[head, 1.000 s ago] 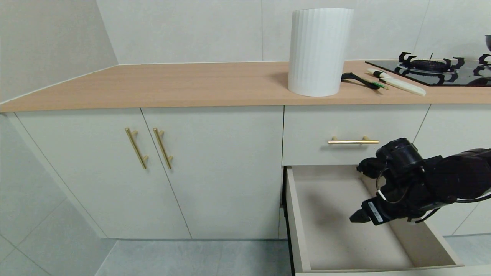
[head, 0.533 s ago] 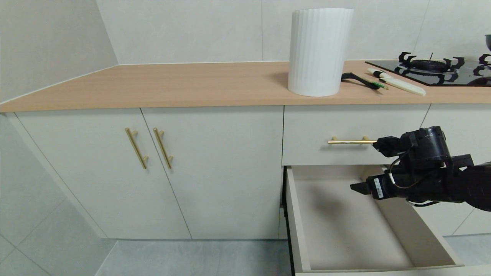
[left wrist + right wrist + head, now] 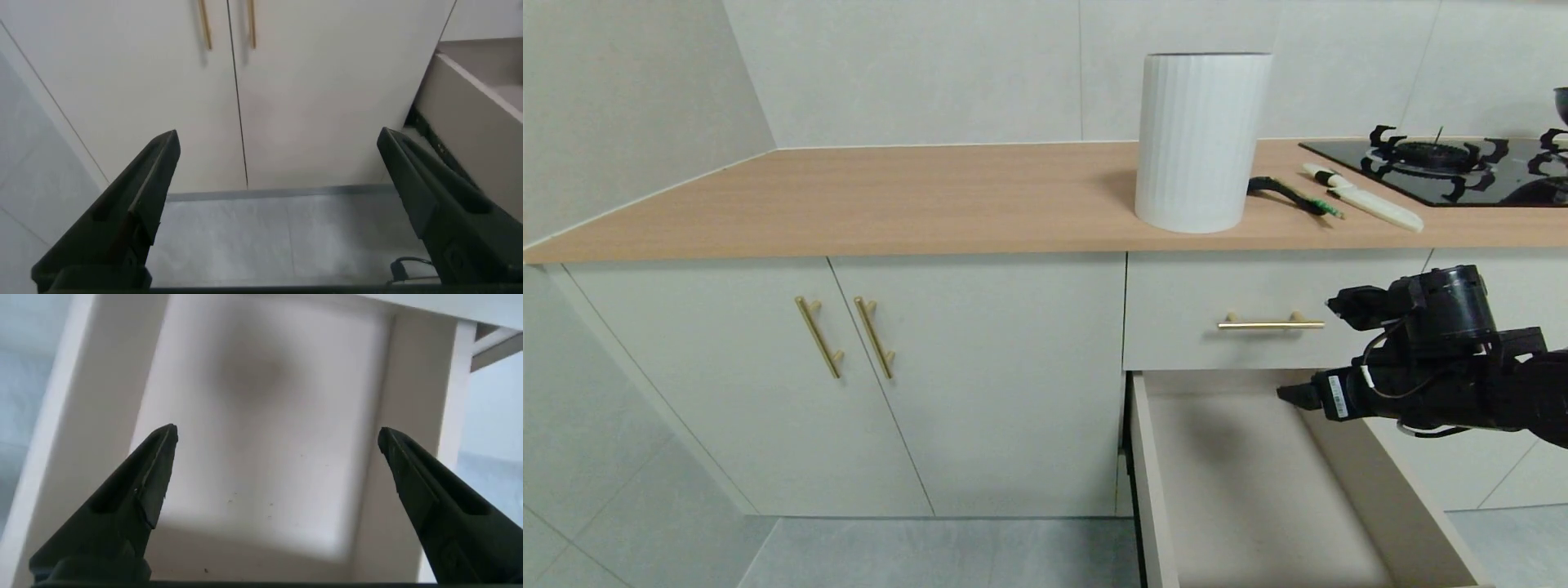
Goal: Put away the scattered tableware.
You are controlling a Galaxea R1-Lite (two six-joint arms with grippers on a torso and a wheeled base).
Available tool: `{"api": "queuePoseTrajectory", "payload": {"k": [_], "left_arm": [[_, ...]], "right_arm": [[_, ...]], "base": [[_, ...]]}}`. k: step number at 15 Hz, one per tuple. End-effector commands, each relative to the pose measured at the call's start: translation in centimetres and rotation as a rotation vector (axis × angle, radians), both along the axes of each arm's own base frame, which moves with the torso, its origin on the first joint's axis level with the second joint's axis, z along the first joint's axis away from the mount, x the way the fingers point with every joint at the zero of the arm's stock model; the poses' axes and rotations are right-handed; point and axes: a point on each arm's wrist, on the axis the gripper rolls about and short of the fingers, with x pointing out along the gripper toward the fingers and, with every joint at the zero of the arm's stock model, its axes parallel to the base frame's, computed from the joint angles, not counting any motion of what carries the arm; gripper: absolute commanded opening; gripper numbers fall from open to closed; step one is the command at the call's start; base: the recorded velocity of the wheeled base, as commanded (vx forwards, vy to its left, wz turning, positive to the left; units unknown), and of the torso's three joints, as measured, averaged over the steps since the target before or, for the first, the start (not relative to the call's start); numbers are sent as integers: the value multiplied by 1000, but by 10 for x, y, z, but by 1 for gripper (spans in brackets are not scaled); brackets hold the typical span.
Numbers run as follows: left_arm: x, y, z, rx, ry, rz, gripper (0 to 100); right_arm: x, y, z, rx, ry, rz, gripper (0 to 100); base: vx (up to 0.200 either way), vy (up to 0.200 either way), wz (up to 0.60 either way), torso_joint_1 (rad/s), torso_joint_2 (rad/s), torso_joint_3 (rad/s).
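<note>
- Beige drawer stands pulled open below the wooden countertop, so I judge the storage place ready and the collecting step not yet begun.
- Tableware lies on the countertop, between the white ribbed canister and the hob: a black-handled utensil, a white knife and a thin green-tipped piece between them.
- Right gripper hangs above the drawer's back part, just under the brass handle of the upper drawer; claw spread wide, holding nothing.
- Left gripper hangs low before the cabinet doors and the floor, well apart from the tableware; claw also spread wide, nothing held.
- Next move, as I judge it: the right arm must rise to counter height, line its claw across one handle, most likely the knife at the near edge, and close on it low against the wood.
- Hard to make out: the utensil's working end is hidden behind the canister; what the green-tipped piece is, I cannot tell.
- Cut off: the drawer's front at the lower edge of the head view, the hob at its right edge.
</note>
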Motion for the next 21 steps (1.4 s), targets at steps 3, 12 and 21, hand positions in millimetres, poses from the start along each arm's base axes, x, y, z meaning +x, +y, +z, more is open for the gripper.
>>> {"api": "queuePoseTrajectory", "payload": {"k": [3, 12, 21], "left_arm": [[0, 0, 0, 0, 3, 0, 100], [0, 0, 0, 0, 1, 0, 100], [0, 0, 0, 0, 1, 0, 100]], "right_arm": [[0, 0, 1, 0, -2, 2, 100], [1, 0, 2, 6, -30, -1, 100], [40, 3, 54, 22, -129, -50, 100]], "base": [[0, 0, 0, 137, -509, -297], [0, 0, 0, 186, -473, -287], [0, 0, 0, 33, -78, -44]]}}
